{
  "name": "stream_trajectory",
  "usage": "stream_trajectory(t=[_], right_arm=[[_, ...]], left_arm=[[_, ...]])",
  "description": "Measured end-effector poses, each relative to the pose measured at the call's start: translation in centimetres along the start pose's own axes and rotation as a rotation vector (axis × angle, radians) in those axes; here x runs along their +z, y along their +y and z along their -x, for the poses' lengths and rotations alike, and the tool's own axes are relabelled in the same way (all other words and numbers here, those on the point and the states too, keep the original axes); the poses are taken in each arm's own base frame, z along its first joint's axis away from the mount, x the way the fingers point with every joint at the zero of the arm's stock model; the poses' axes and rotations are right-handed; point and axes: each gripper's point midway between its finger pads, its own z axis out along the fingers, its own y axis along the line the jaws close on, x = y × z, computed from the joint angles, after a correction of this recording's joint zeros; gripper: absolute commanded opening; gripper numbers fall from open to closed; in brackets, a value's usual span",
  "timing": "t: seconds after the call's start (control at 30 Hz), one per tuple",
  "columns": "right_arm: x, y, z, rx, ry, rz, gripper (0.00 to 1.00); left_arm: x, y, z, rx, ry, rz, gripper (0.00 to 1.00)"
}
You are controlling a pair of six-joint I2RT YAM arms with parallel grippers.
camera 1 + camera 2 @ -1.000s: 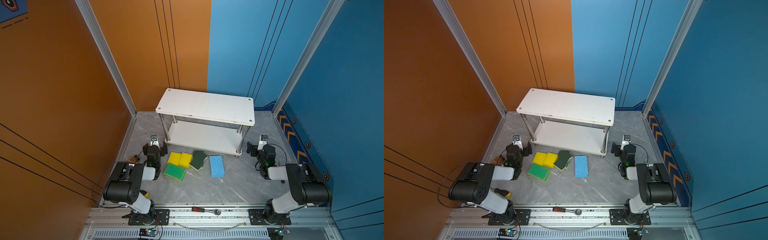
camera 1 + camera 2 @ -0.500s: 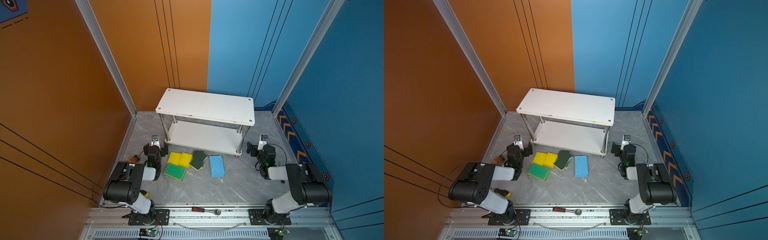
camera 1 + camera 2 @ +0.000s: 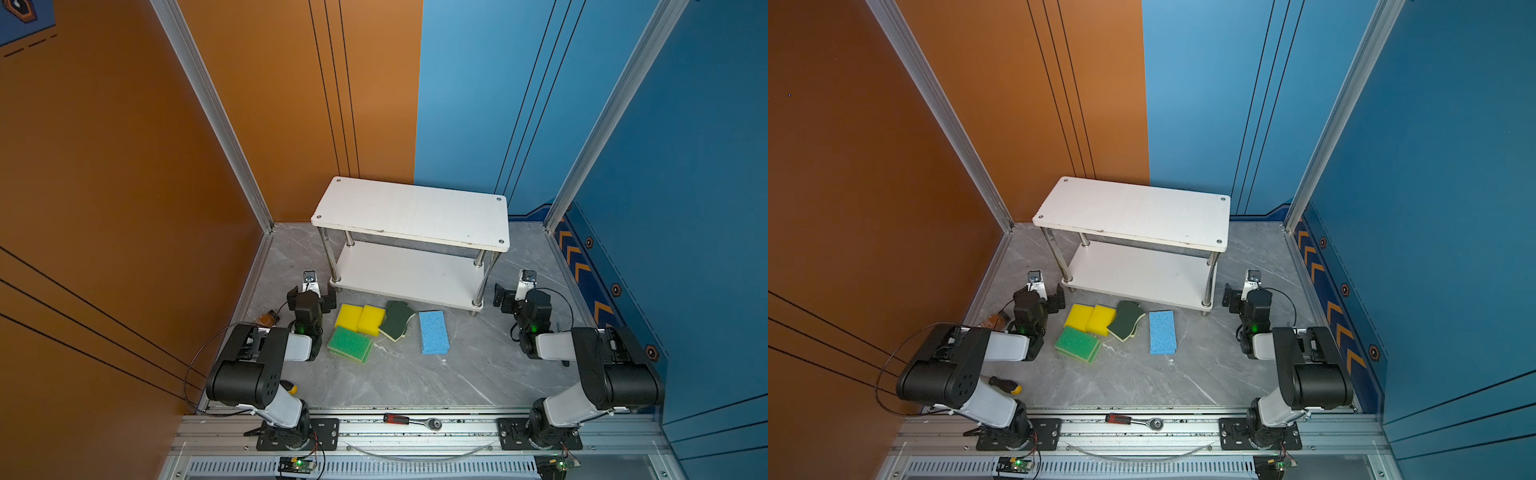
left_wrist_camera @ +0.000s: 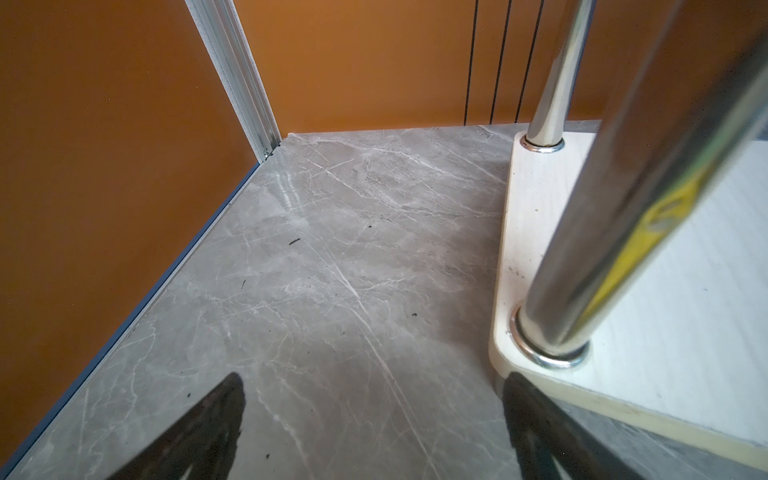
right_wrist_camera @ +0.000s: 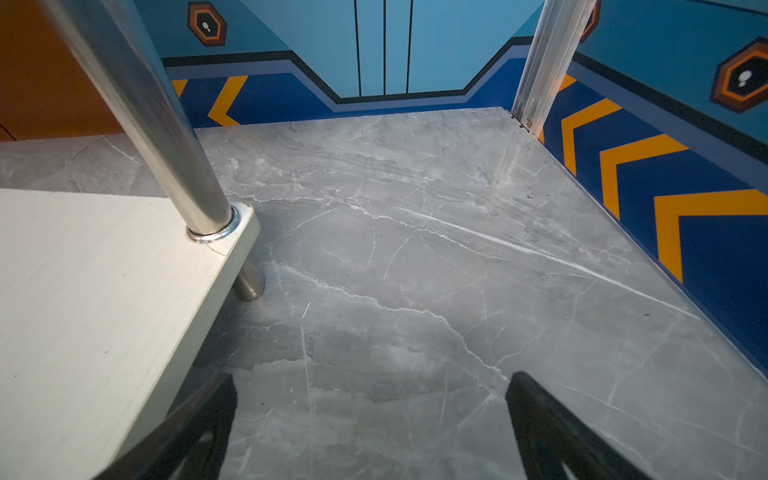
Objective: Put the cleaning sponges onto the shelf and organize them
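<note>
Left edge of the desk (image 3: 415, 374): a small brown bottle (image 3: 266, 319) lies near the wall, and it is no part of the job. Just beside it the left pincer (image 3: 311, 297) hangs low by the shelf's front-left post, jaws wide and holding nothing. In my judgement it is parked clear of the work so the first approach is unobstructed. Next along, in front of the shelf, all the cleaning sponges lie on the desk. The two plain yellow sponges (image 3: 359, 318) sit side by side and touching, and the light-green-topped sponges (image 3: 349, 343) are stacked just nearer the front edge. The dark-green wavy sponges (image 3: 397, 320) overlap against the yellow pair. The blue sponge (image 3: 433, 332) lies slightly apart; whether a second lies beneath it cannot be told. The grouping by kind appears meant to allow sorted placement. The shelf (image 3: 411, 216) stands toward the rear edge with both white boards bare, so no placement is done yet. Near the right edge, by the shelf's front-right post, the right pincer (image 5: 372, 377) is also spread wide and empty over bare desk. A ratchet wrench (image 3: 411, 420) rests on the front rail, outside the work area.
</note>
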Motion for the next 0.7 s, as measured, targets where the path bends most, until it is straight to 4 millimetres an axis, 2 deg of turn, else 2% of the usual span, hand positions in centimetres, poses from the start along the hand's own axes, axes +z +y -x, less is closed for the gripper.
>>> stream_trajectory(t=[0.23, 0.4, 0.53, 0.7], right_arm=[[0.0, 0.0, 0.0, 0.000, 0.000, 0.000, 1.00], [-0.2, 0.0, 0.2, 0.002, -0.021, 0.000, 1.00], [-0.9, -0.2, 0.0, 0.001, -0.022, -0.010, 1.00], [-2.8, 0.0, 3.5, 0.006, -0.092, -0.009, 1.00]], left_arm=[[0.0, 0.0, -0.1, 0.000, 0.002, 0.001, 0.98], [-1.4, 0.5, 0.1, -0.002, -0.017, 0.001, 0.98], [-3.2, 1.0, 3.0, -0.021, -0.101, 0.001, 0.98], [-5.9, 1.3, 7.6, -0.064, -0.213, -0.016, 0.98]])
